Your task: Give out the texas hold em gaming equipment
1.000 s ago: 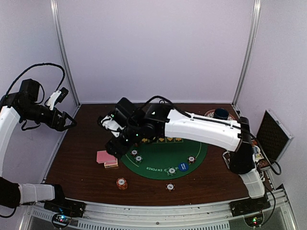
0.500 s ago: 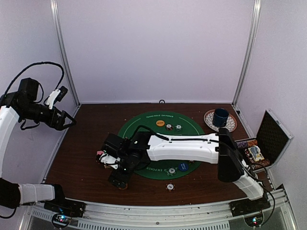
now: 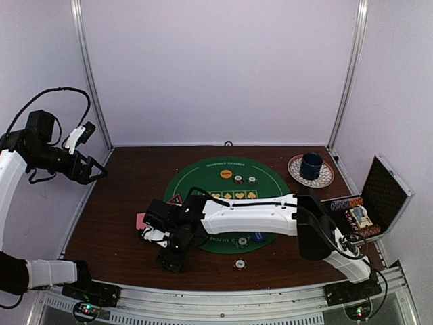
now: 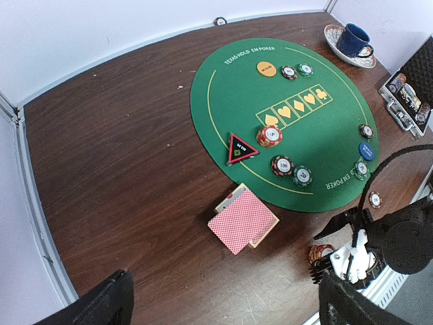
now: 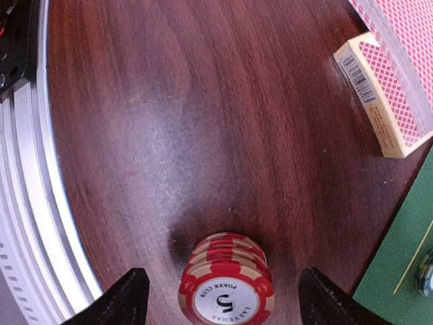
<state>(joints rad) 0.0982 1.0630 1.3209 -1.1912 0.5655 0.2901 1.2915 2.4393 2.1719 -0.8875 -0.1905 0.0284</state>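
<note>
A stack of orange-red striped poker chips stands on the brown table near the front rail. My right gripper is open, with one finger on each side of the stack and not touching it. In the top view the right gripper hides the stack. The pink-backed cards lie on their box to the left of the green mat. On the mat are the red-edged triangle marker, another red chip stack, an orange button and a blue button. My left gripper is open and empty, raised at the far left.
A blue mug on a patterned plate stands at the back right. The open silver-edged case holds more chips at the right edge. A single chip lies off the mat at the front. The metal rail is close to the right gripper.
My right arm has swung from above the mat's left side down to the front left of the table and now straddles the chip stack there. My left arm has not moved.
</note>
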